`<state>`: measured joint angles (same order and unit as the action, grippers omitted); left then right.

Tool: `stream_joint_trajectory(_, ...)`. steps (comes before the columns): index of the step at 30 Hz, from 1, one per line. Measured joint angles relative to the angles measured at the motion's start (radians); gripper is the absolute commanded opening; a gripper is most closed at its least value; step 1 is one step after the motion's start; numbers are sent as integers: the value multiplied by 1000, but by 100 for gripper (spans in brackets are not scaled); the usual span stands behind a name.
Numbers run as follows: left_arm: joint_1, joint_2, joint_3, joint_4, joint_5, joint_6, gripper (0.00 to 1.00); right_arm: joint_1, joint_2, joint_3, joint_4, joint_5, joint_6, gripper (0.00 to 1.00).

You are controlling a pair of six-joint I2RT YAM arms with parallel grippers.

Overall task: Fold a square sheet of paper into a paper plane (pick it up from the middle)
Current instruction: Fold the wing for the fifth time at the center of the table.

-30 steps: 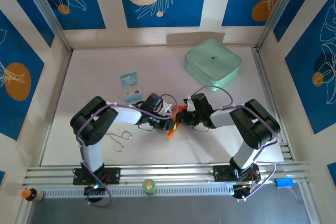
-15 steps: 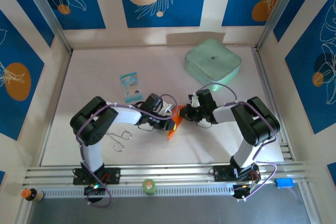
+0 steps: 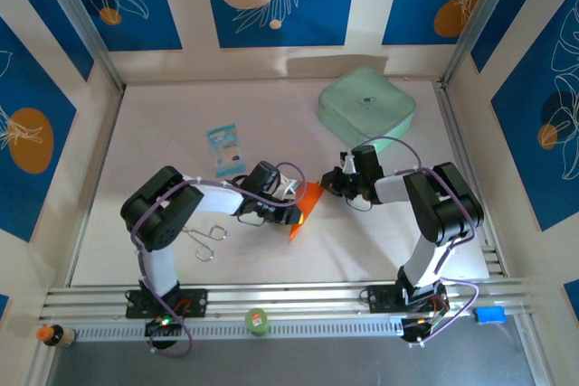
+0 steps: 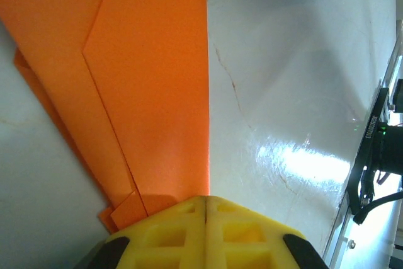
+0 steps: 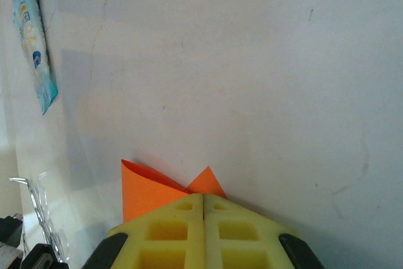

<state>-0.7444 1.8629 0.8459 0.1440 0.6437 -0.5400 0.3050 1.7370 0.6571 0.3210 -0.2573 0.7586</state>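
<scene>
Mid-desk (image 3: pixel 163 124), between the two arms: the orange paper (image 3: pixel 305 202), already folded and creased, one flap tilted up off the surface.

Left fingers (image 4: pixel 165 234) are pressed together. The paper's straight folded edge (image 4: pixel 151 80) runs into their seam, so it seems pinched there, though the contact itself is hidden.

Right fingers (image 5: pixel 167 234) are closed on each other, holding nothing. Two orange corners (image 5: pixel 141 193) show just past their tips.

The blue-and-white packet (image 3: pixel 225 149) lies left of the paper. The mint-green box (image 3: pixel 366 108) sits far right, well apart.
</scene>
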Motion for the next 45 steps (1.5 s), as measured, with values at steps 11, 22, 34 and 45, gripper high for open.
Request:
stream_joint_trajectory(11,1,-1,-8,17,4,0,0,27,-153,22,-84,14,-34,1)
stream_joint_trajectory(22,1,-3,-15,29,4,0,0,181,-129,-21,-59,-19,-25,0)
stream_joint_trajectory(34,1,-8,-26,48,3,0,0,177,-74,-45,-34,-24,-7,0)
stream_joint_trajectory(45,1,-9,-28,51,3,0,0,180,-69,-41,-14,-47,0,0)
